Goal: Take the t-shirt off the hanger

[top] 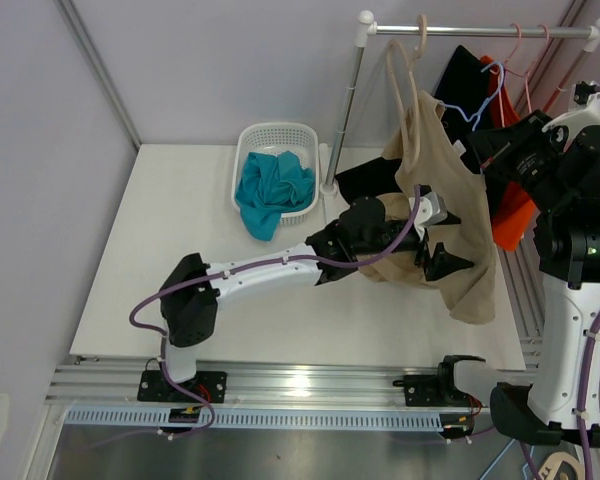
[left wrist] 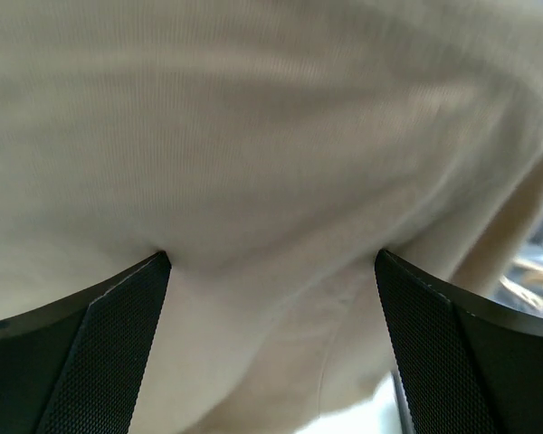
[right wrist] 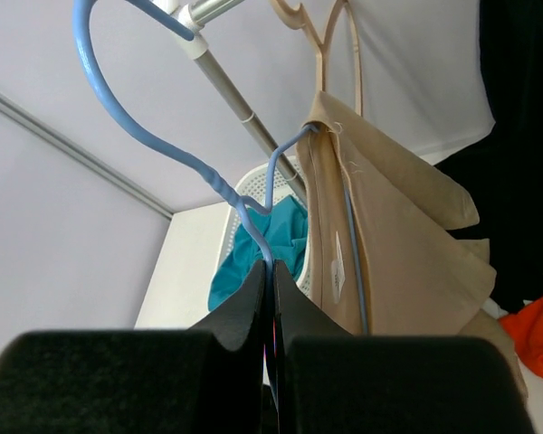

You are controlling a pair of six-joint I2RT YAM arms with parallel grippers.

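Note:
A beige t-shirt (top: pixel 442 190) hangs on a light blue hanger (top: pixel 477 108) below the rack rail. In the right wrist view my right gripper (right wrist: pixel 273 271) is shut on one arm of the blue hanger (right wrist: pixel 163 145), whose wire runs down inside the t-shirt (right wrist: pixel 407 262). The right gripper (top: pixel 477 150) sits just right of the shirt's collar. My left gripper (top: pixel 442 250) reaches into the shirt's lower half. In its own view the left gripper (left wrist: pixel 273 258) stands wide open, its fingers (left wrist: pixel 118 325) on both sides of a fold of the beige fabric (left wrist: pixel 271 136).
A white basket (top: pixel 275 133) with a teal cloth (top: pixel 270 190) stands at the back of the table. The rack rail (top: pixel 480 30) and its pole (top: pixel 345 110) carry a bare beige hanger (top: pixel 405 60), pink hangers (top: pixel 520 50), and black (top: pixel 460 75) and orange (top: pixel 515 215) garments.

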